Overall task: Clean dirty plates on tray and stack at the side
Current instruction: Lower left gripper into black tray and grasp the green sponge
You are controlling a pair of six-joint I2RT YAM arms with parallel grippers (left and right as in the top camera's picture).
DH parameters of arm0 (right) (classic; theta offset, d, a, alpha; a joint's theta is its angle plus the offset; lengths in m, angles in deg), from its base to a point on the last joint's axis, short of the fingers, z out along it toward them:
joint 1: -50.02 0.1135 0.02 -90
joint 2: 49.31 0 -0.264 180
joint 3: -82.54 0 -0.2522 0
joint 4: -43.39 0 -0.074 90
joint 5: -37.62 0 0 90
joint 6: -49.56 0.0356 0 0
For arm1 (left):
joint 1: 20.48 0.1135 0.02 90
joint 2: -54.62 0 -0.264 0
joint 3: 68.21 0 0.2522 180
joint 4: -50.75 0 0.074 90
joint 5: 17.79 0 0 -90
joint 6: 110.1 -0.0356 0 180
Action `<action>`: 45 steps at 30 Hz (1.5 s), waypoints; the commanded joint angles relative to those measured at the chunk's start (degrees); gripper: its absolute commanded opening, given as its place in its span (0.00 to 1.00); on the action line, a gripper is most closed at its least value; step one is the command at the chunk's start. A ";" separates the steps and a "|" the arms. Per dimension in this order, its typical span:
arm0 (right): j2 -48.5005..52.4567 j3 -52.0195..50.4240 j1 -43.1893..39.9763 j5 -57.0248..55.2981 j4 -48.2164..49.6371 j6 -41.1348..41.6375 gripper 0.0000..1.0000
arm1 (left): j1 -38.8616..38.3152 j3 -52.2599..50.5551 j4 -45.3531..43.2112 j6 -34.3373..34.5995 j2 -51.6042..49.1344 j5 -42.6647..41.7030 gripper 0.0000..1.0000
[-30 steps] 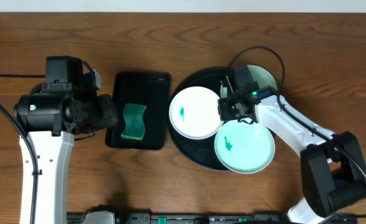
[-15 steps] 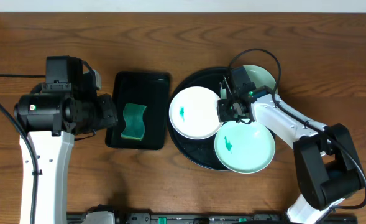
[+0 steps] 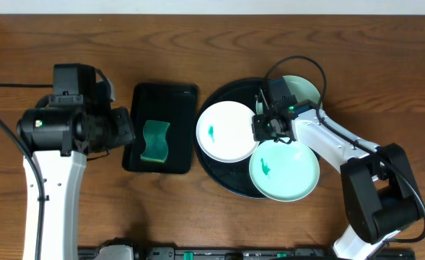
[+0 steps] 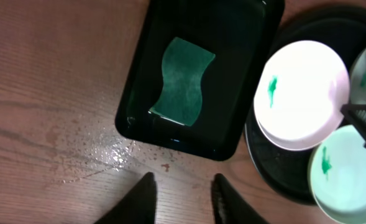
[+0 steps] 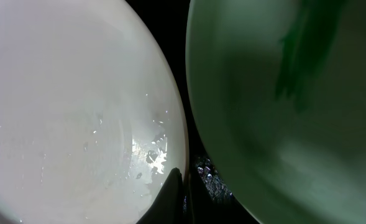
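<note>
Overhead view: the left gripper hovers over the table beside the rectangular tray, which holds a green sponge; its fingers are partly open and empty. The round tray carries the white plate and the front mint plate, both smeared teal. The rear mint plate is partly hidden by the arm. The right gripper sits at the white plate's rim; whether its fingertips grip it cannot be told.
</note>
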State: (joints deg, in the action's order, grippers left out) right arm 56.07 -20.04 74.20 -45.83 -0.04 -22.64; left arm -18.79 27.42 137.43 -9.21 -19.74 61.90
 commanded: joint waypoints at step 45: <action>-0.04 -0.15 0.68 -0.11 0.13 0.17 0.03 | -4.35 -7.48 -15.89 0.42 -24.87 0.96 0.47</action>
State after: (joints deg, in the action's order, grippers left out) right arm 56.07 -20.04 74.22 -45.83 0.07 -22.64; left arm -23.11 21.01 122.42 -9.19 -44.07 62.10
